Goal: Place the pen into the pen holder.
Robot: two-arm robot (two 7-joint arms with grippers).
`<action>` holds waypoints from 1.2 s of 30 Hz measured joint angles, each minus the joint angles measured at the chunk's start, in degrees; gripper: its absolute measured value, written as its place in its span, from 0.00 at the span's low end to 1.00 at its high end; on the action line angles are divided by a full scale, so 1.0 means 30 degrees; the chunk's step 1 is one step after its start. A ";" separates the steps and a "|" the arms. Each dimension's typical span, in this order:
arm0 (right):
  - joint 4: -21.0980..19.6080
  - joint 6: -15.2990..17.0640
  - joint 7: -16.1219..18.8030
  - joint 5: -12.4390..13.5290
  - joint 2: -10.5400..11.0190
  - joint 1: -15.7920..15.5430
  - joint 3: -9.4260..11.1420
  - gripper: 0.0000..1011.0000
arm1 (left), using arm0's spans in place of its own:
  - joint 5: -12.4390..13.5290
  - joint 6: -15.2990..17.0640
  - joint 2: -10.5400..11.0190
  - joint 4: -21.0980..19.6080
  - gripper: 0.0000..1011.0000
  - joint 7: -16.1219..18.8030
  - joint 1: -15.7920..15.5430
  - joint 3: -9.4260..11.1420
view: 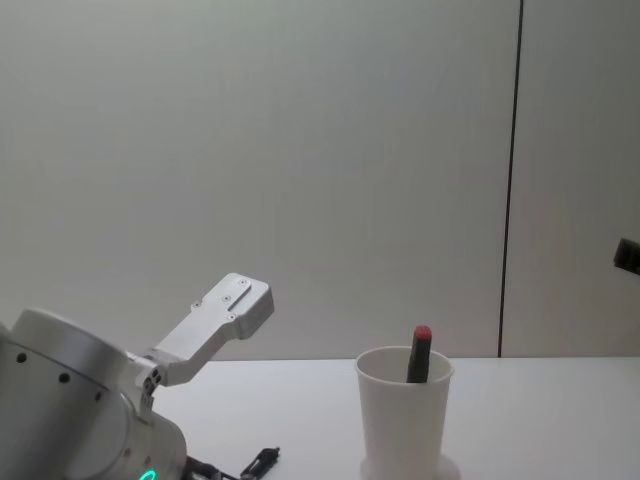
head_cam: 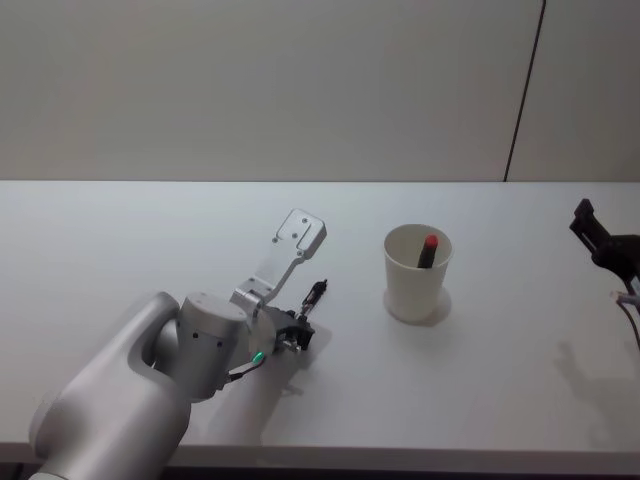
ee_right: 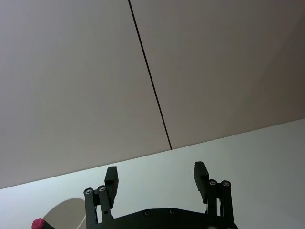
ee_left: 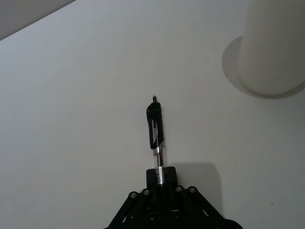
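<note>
The pen (ee_left: pixel 157 131), clamped in the left jaws, points button-end forward; right jaws spread wide.

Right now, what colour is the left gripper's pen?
The pen is black with a clear section; left wrist view.

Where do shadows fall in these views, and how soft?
Left wrist view: a soft crescent hugs the base of the pen holder; a faint patch beside the left tool gripping the pen. Head view: pale shadow under the left arm. Right wrist view: a dim patch near the open right tool.
</note>
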 joint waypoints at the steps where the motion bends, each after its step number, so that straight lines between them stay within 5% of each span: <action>1: 0.0000 0.0000 0.0001 0.0000 0.0001 0.0000 -0.0001 0.99 | 0.0014 -0.0005 -0.0017 0.0016 0.13 -0.0011 -0.0012 -0.0001; 13: 0.0000 -0.0001 0.0001 0.0000 0.0001 0.0000 0.0000 0.99 | 0.0100 -0.0183 0.0055 -0.0465 0.13 0.0298 0.0140 -0.0148; 36: 0.0000 -0.0001 0.0001 0.0000 0.0001 0.0000 0.0000 0.99 | 0.0597 -0.1854 0.1297 -0.5473 0.13 0.2856 0.1874 -0.0916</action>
